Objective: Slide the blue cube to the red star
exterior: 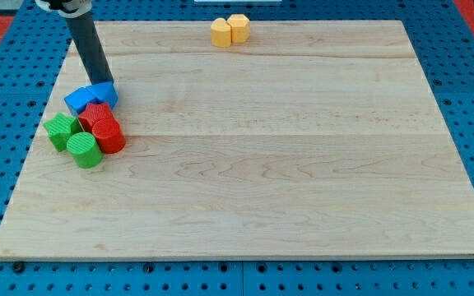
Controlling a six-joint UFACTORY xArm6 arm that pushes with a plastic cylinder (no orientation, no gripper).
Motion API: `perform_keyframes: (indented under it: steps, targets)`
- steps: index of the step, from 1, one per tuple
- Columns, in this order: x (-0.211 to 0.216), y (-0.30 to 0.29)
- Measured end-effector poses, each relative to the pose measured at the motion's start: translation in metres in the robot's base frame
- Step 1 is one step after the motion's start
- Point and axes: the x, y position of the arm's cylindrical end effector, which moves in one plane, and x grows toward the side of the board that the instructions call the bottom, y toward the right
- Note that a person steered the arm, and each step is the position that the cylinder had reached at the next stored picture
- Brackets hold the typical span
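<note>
My tip (108, 81) rests at the board's left side, touching the top edge of a blue triangular block. The blue cube (79, 100) sits against the triangular block on its left. The red star (95, 114) lies just below the blue blocks, touching them. A red cylinder (109, 136) sits against the star's lower right. The rod rises from the tip toward the view's top left.
A green star-like block (59, 130) and a green cylinder (83, 150) crowd the cluster's lower left, near the board's left edge. Two yellow blocks (230, 30) sit together at the top edge, centre. The wooden board (286, 164) lies on a blue pegboard.
</note>
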Motion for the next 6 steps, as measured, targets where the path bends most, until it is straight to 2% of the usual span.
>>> perform_keyframes:
  steps: [3,5,6]
  targets:
    - [0.004,0.06]
    - [0.003,-0.009]
    - [0.015,0.024]
